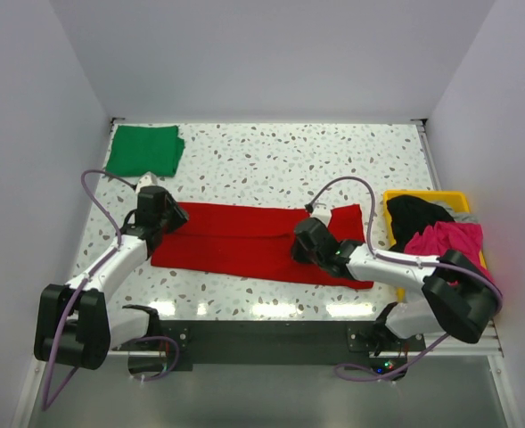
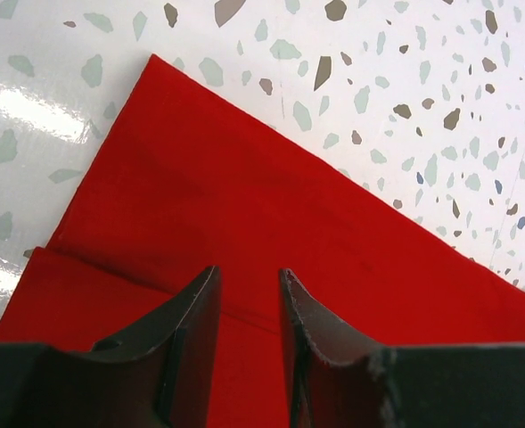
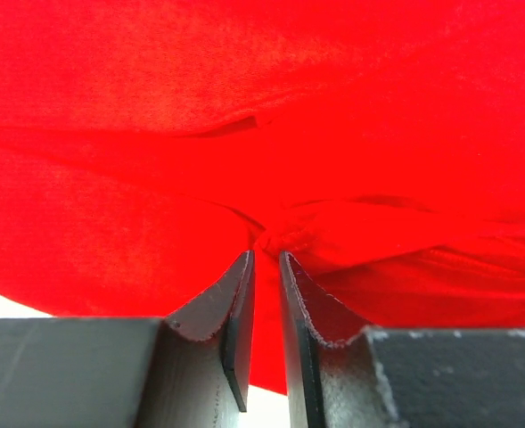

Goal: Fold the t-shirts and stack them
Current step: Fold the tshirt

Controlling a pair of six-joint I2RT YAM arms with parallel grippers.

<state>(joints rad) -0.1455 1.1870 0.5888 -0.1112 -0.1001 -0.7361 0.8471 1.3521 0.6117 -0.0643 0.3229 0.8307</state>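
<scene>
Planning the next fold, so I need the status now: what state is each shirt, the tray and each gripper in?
red t-shirt: folded into a long strip, lying flat, not stacked.
green t-shirt: folded, far left, apart from the red one.
yellow tray: filled with loose garments, unfolded.
left gripper: slightly open over the red t-shirt's left end.
right gripper: slightly open and opening just over the red t-shirt, empty.

**Soft cloth, shiny table**

The red t-shirt (image 2: 244, 196) under the left jaws is soft, matt cloth, smooth with one thin stitched line. At the tips of the right jaws the same cloth is wrinkled. Both jaws are dull black with rough, nicked edges. Past the left jaws the table (image 2: 405, 53) is hard, glossy and speckled like stone. The green t-shirt (image 1: 143, 150) far beyond them looks like soft matt cloth.
</scene>
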